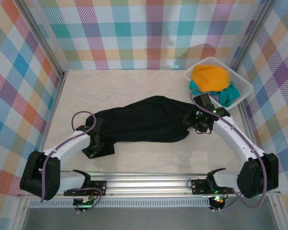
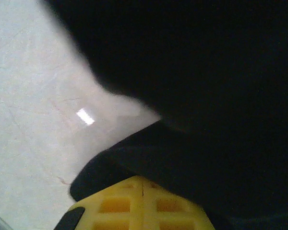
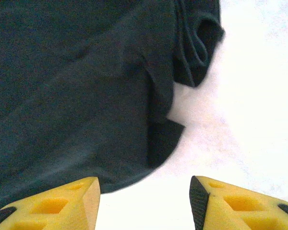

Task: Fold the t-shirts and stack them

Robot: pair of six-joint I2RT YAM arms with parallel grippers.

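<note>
Black shirt [image 1: 144,120]: lying stretched across the middle of the tabletop [image 1: 149,158]
Left gripper [image 1: 98,140]: sitting at the shirt's left end, buried in cloth, can't tell if it's clamping
Right gripper [image 3: 144,179]: hanging over the shirt's right edge, fingers spread, grabbing nothing
Basket [image 1: 245,86]: sitting in the far right corner, carrying an orange shirt [image 1: 210,76] and a teal shirt [image 1: 229,96]

A pale cream surface [image 1: 134,86] lies between three plaid walls; the back wall [image 1: 134,33], left wall [image 1: 14,96] and right wall [image 1: 278,72] carry checks of pink, teal, orange and purple; a white plastic lattice basket [image 1: 241,79] sits skewed in the far right corner; a silver metal rail [image 1: 149,184] runs along the near edge; the left wrist view catches a small bright glint [image 2: 85,116] on the surface.
</note>
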